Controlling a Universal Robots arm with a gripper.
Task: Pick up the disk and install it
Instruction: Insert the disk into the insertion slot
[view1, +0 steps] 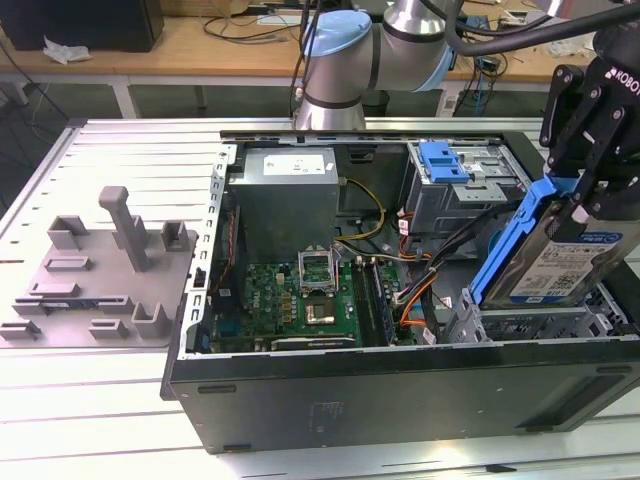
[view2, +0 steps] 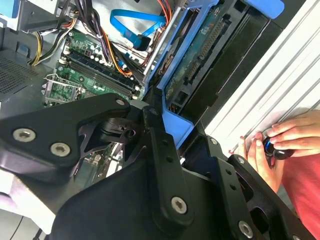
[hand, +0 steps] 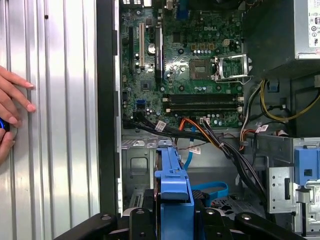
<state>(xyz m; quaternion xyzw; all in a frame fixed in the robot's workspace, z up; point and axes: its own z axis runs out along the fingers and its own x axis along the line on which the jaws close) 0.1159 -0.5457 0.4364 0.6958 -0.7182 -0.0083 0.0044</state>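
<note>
The disk (view1: 572, 256), silver with a white-and-blue label and a blue plastic frame, hangs tilted over the front right corner of the open computer case (view1: 400, 385). My gripper (view1: 590, 195) holds its upper end. The disk's lower end points down at the metal bay (view1: 530, 325) inside the case. In the second wrist view the black fingers (view2: 159, 150) clamp the blue frame (view2: 172, 120), and the disk's green circuit side (view2: 200, 55) shows. The first wrist view looks along the frame (hand: 172, 180) from above, with the gripper (hand: 172, 220) behind it.
A grey drive cage with a blue latch (view1: 445, 165) and a grey power supply box (view1: 285, 190) sit at the back of the case. The motherboard (view1: 300, 300) and loose cables (view1: 420, 290) lie beside the bay. A person's hand (view2: 280, 145) rests on the ribbed table beside the case. A grey fixture (view1: 110, 260) stands at the exterior view's left.
</note>
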